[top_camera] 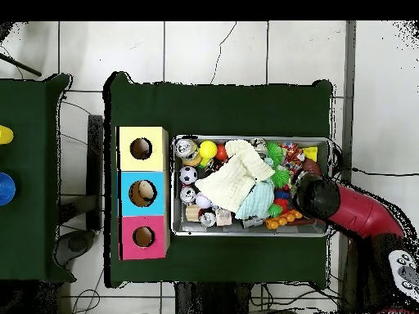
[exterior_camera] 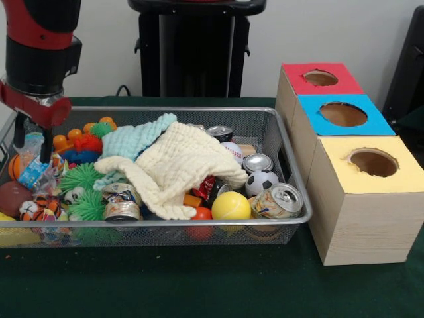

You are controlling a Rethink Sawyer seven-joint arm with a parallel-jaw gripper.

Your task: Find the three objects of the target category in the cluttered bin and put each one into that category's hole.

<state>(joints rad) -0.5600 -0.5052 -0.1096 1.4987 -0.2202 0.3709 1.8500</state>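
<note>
A wire bin (exterior_camera: pixel 165 223) is filled with clutter. It holds drink cans (exterior_camera: pixel 278 201) (exterior_camera: pixel 121 202), a yellow ball (exterior_camera: pixel 230 206), a soccer ball (exterior_camera: pixel 262 181), a baseball (exterior_camera: pixel 232 152) and green spiky balls (exterior_camera: pixel 83 175). A cream cloth (exterior_camera: pixel 179 165) and a pale teal cloth (exterior_camera: pixel 136 139) lie over the middle. My gripper (exterior_camera: pixel 31 154) hangs open over the bin's left end, its black fingers just above a colourful packet (exterior_camera: pixel 33 173). In the overhead view the arm's wrist (top_camera: pixel 317 198) hides the gripper above the bin (top_camera: pixel 254 137).
Three boxes with round holes stand beside the bin: red (exterior_camera: pixel 320 78), blue (exterior_camera: pixel 342 114) and yellow (exterior_camera: pixel 373 162). Overhead they line up left of the bin, and the blue box (top_camera: pixel 141 193) shows something pale in its hole. A second green table (top_camera: pixel 24 180) stands further left.
</note>
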